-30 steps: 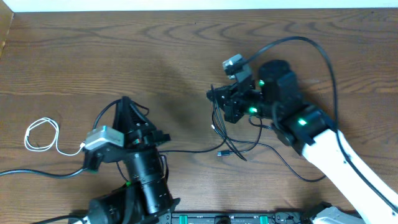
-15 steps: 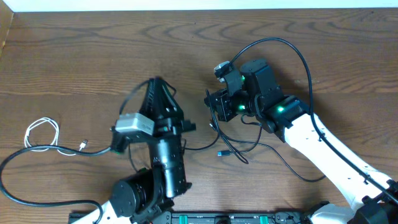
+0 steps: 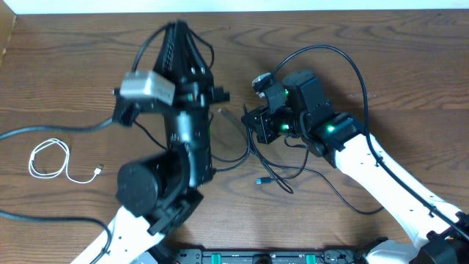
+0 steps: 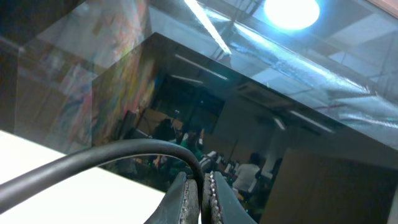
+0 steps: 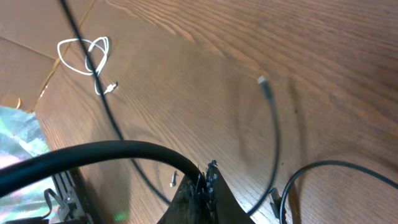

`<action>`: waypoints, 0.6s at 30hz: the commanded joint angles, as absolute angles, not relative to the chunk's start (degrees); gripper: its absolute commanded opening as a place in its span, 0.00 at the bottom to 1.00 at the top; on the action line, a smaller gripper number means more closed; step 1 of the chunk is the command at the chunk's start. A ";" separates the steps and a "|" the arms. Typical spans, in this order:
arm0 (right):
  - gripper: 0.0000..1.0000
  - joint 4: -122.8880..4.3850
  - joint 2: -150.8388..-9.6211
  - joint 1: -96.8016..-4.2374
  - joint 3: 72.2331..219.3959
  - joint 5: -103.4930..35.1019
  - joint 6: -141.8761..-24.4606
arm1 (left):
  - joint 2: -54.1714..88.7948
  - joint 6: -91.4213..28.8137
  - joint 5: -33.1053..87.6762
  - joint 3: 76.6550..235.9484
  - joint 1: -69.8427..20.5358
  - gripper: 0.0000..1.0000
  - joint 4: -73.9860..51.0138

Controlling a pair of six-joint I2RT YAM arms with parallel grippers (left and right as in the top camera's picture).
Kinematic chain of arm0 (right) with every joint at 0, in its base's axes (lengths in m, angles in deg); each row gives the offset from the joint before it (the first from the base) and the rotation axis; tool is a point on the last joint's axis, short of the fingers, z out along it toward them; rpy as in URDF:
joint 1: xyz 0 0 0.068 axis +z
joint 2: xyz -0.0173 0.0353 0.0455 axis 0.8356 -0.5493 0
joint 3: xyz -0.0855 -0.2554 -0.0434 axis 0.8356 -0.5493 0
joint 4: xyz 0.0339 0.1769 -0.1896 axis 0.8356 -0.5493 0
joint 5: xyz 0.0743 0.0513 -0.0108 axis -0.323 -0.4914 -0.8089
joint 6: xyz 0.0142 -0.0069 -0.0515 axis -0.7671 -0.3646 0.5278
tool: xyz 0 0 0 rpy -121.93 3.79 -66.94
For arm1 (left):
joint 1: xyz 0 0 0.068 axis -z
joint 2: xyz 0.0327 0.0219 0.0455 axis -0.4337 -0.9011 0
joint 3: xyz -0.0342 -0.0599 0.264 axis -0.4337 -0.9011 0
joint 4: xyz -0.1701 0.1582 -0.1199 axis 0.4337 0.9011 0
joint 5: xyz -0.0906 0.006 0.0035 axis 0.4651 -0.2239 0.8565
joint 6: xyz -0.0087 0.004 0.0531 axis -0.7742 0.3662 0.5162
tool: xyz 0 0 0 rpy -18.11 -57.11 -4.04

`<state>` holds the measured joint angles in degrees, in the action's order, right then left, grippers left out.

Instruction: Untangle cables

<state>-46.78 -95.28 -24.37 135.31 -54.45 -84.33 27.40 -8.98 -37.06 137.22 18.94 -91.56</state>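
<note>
My left gripper (image 3: 178, 27) is raised high above the table, shut on a thin black cable (image 4: 112, 154) that arcs in from the left between its pads (image 4: 186, 199). My right gripper (image 3: 251, 123) sits low near the table's middle. It is shut on another black cable (image 5: 106, 152) that curves into its tips (image 5: 205, 178). Loose black cable loops (image 3: 282, 176) with a small plug (image 3: 261, 180) lie just in front of it. A black cable end with a plug (image 5: 262, 80) rests on the wood. The white cable (image 3: 47, 158) lies coiled at the left, apart from both grippers.
Thick black arm wires (image 3: 344, 55) run over the left of the table (image 3: 44, 130) and loop above the right arm. The table's far edge (image 3: 234, 11) meets a pale wall. A small screw (image 5: 173, 180) lies on the wood near my right gripper.
My left arm has risen from the near left and swung toward the table's far side, carrying its black cable up. The right gripper has come down a little.
</note>
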 commanded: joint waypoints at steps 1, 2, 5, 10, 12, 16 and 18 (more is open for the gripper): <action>0.01 -47.94 -95.26 -24.46 135.51 -52.00 -84.87 | 25.10 -14.79 -35.25 138.64 16.51 0.08 -88.83; 0.01 -48.73 -95.26 -24.46 135.51 -50.99 -84.90 | 24.82 -15.88 -35.27 138.64 16.10 0.08 -85.94; 0.01 -50.93 -95.26 -24.70 135.51 -50.05 -84.87 | 24.67 -20.12 -35.49 138.62 15.16 0.08 -73.81; 0.01 -53.16 -95.26 -26.29 135.51 -50.05 -84.85 | 24.78 -29.15 -36.03 138.60 13.00 0.08 -56.59; 0.01 -53.82 -95.26 -27.23 135.51 -50.05 -84.87 | 25.04 -37.61 -36.97 138.60 11.49 0.08 -47.34; 0.01 -54.87 -95.26 -28.48 135.51 -50.10 -84.87 | 25.08 -55.77 -33.76 138.58 7.57 0.08 -32.00; 0.01 -55.20 -95.26 -28.52 135.51 -50.25 -84.87 | 25.08 -60.52 -26.92 138.58 5.13 0.07 -26.71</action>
<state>-54.91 -95.28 -28.28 135.27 -50.21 -84.72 24.23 -46.00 -33.52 137.96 7.73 -29.75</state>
